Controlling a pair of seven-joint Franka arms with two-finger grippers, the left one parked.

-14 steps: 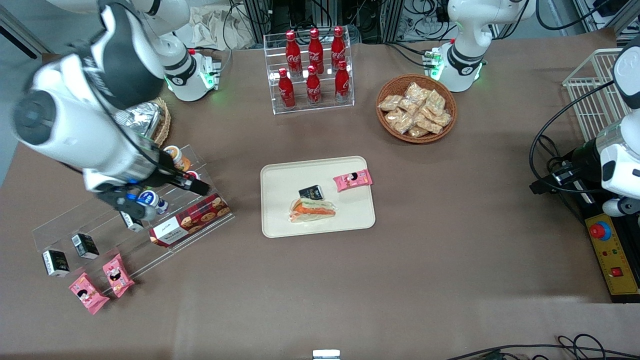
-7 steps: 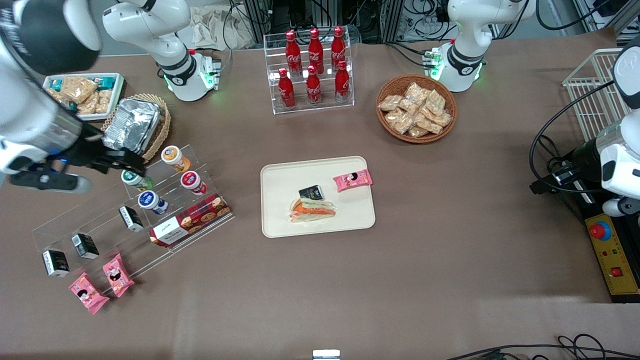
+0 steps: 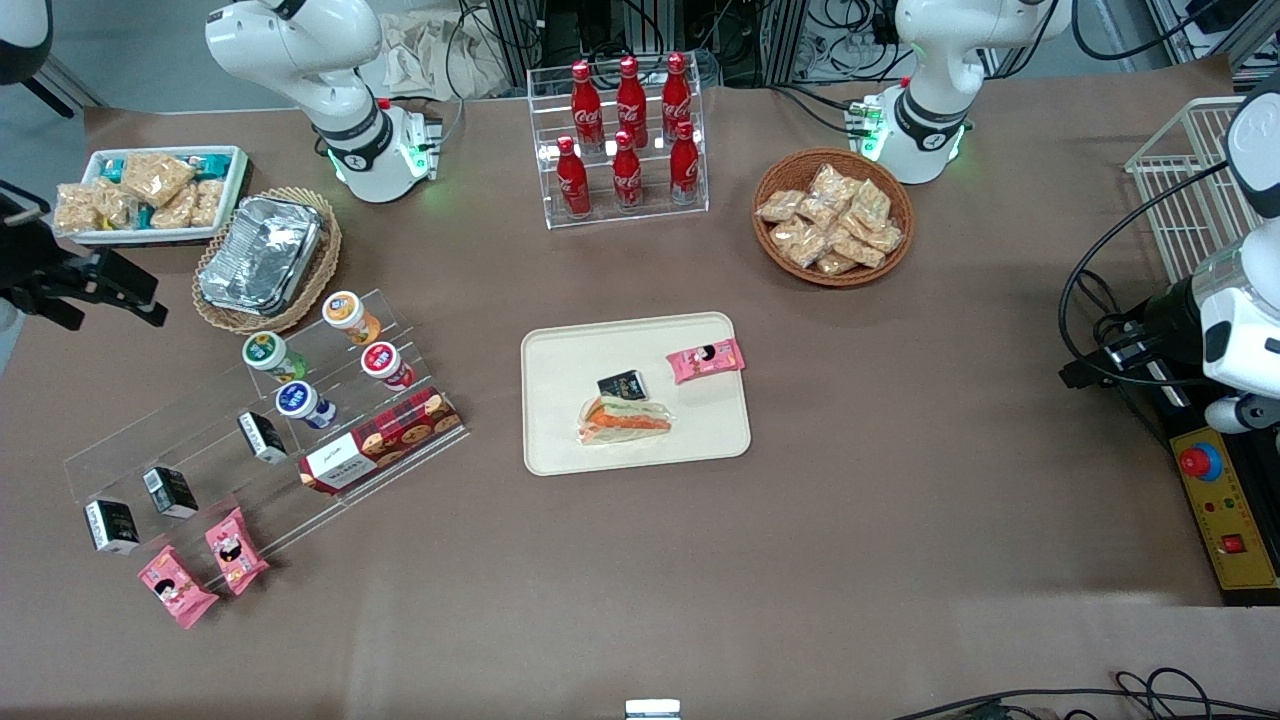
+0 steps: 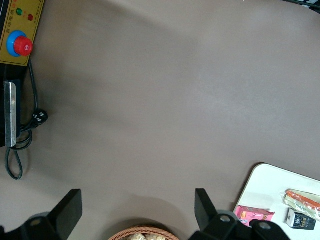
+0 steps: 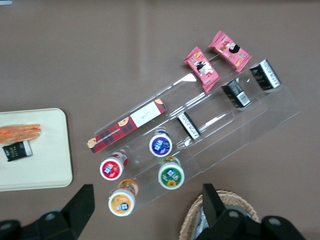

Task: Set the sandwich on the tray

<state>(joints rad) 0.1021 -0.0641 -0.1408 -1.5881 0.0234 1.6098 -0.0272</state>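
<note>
One step appears left at most: parking the arm. Sandwich [image 3: 626, 419] lies flat on the tray [image 3: 560, 350], inside the rim, along the tray edge nearer the front camera. It touches or nearly touches a small black packet [image 3: 622, 385]; a pink packet [image 3: 706, 360] sits apart on the same tray. Nothing holds the sandwich.

Gripper [image 5: 145, 210] hangs high over the working arm's end of the table, well apart from the tray, above the acrylic stand [image 3: 180, 445] and the foil container [image 3: 262, 254]. Fingers spread wide, nothing between them. Wrist view shows the tray [image 5: 45, 170] with the sandwich [image 5: 20, 133] on it.

Judgement: placement done and the task looks essentially complete.
</note>
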